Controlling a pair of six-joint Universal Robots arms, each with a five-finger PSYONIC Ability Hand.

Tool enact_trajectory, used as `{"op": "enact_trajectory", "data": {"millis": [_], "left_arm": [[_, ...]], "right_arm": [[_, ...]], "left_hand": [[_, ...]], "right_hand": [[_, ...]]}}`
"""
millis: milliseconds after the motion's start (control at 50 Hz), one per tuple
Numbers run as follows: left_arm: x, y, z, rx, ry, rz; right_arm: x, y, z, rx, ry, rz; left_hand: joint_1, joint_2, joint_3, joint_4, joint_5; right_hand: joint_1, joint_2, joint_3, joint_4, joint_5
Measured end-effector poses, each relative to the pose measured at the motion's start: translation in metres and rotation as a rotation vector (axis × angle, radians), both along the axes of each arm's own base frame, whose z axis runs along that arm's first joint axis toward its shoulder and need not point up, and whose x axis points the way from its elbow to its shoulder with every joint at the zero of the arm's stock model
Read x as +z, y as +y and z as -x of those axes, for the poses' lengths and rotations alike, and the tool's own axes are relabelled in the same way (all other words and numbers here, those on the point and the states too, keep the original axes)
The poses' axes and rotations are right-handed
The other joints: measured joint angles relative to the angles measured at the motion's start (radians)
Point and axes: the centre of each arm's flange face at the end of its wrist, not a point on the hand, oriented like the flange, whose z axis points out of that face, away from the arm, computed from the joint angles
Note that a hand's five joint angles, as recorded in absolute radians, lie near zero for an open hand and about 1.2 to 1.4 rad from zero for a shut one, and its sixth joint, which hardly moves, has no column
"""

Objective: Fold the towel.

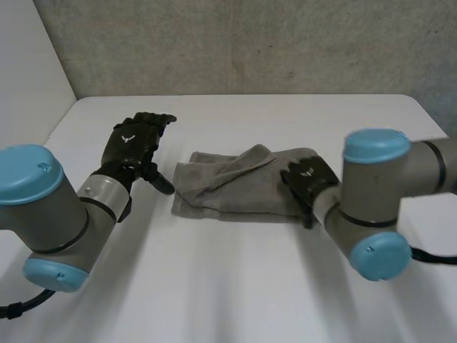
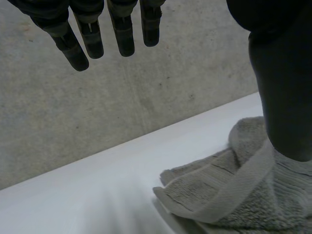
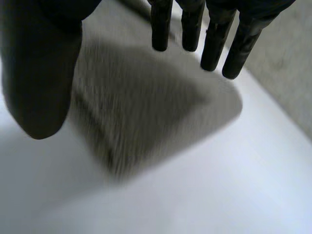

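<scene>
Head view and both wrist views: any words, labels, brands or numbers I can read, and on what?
No words or numbers can be read.
Black left hand: small white emblem on its back, a shape, no letters legible.
Black right hand: similar white emblem, too small to read.
Grey terry towel and white table: no label or print visible.

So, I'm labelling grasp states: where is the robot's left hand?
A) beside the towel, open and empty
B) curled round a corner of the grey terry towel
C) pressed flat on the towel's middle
A: the left hand sits beside the grey terry towel, fingers straight, holding nothing.
</scene>
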Motion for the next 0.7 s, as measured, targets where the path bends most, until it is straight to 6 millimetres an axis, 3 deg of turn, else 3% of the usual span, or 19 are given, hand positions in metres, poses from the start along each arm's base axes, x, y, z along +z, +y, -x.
{"op": "enact_trajectory", "data": {"millis": [140, 260, 700], "left_arm": [[-0.005, 0.002, 0.008, -0.023, -0.002, -0.006], [-0.007, -0.002, 0.026, -0.060, 0.001, 0.013], [-0.045, -0.034, 0.112, -0.184, -0.022, -0.008]], "right_arm": [[-0.022, -0.012, 0.027, -0.064, 0.006, -0.023], [-0.028, -0.016, 0.037, -0.094, -0.001, -0.022], [-0.028, -0.003, 0.044, -0.108, -0.041, 0.007]], "left_hand": [[0.000, 0.000, 0.000, 0.000, 0.001], [0.000, 0.000, 0.000, 0.000, 0.001], [0.000, 0.000, 0.000, 0.000, 0.014]], "right_hand": [[0.132, 0.123, 0.119, 0.126, 0.127], [0.186, 0.196, 0.179, 0.181, 0.144], [0.262, 0.263, 0.265, 0.266, 0.252]]}}
